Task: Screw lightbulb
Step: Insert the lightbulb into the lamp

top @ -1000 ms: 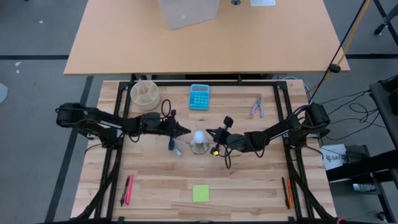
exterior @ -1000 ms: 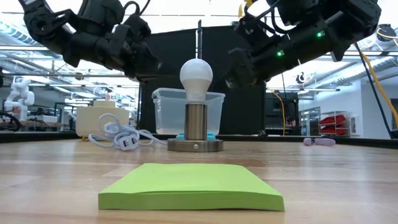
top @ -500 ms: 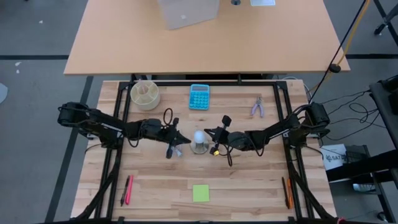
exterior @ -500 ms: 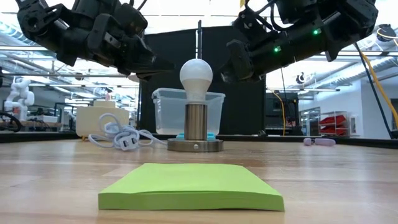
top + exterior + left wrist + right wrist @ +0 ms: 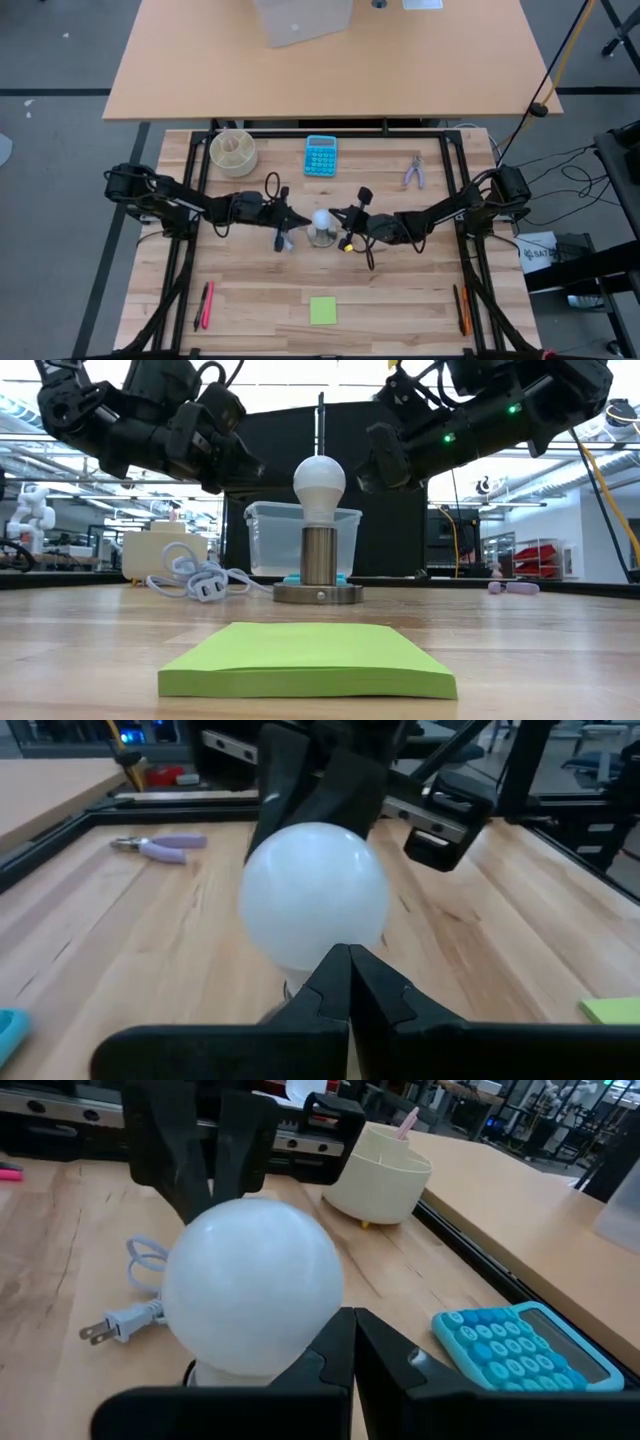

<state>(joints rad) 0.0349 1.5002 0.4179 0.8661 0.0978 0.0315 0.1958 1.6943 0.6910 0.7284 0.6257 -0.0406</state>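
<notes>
The white lightbulb [image 5: 321, 219] [image 5: 319, 478] stands upright with its screw base in the metal socket column [image 5: 319, 555]. The column rises from a round disc [image 5: 318, 593] at the table's middle. My left gripper [image 5: 300, 221] [image 5: 350, 960] is shut, its tips at the globe's left side. My right gripper [image 5: 338, 213] [image 5: 352, 1320] is shut too, its tips close to the globe's right side. In both wrist views the globe [image 5: 315, 895] [image 5: 250, 1285] fills the middle, just beyond the fingertips. My left gripper has its shut fingertips [image 5: 335, 982] against the lower left side of the globe [image 5: 300, 952]. It comes nearly level from the table's left. The bulb stays upright in the socket. My right gripper has its shut tips beside the globe's right side; whether they touch it I cannot tell.
A white cord with a plug [image 5: 280, 240] lies left of the socket. Behind stand a blue calculator [image 5: 321, 155], a beige cup [image 5: 232, 151] and purple pliers [image 5: 414, 171]. A green sticky pad [image 5: 322, 310] lies near the front edge, and pens [image 5: 205, 305] [image 5: 462, 308] lie at both front corners.
My left gripper has moved slightly toward the table's front, beside the bulb, and sunk a little, staying shut. The bulb stands upright in the socket as before.
</notes>
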